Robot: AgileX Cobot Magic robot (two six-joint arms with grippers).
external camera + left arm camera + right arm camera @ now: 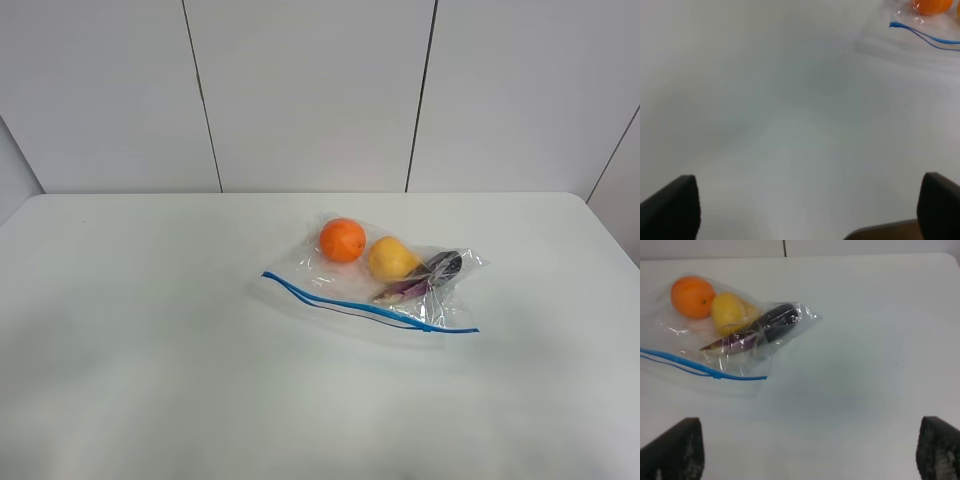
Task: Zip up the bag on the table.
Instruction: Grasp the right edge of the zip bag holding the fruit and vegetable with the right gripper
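Exterior high view: the bag (375,275) lies flat, right of centre on the desk (150,330), blue zip strip (360,305) turned toward the robot, handy for pinching; wrist views: left gripper (805,207) and right gripper (806,447) hang spread wide, empty, neither touching it

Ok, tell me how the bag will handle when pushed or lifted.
The bag probably flops: its clear film is crinkled and lies slack. The orange and yellow fruit look round, so they may roll inside and shift the weight. The zip strip lies wavy on the table, so it may buckle or slide unless pinned.
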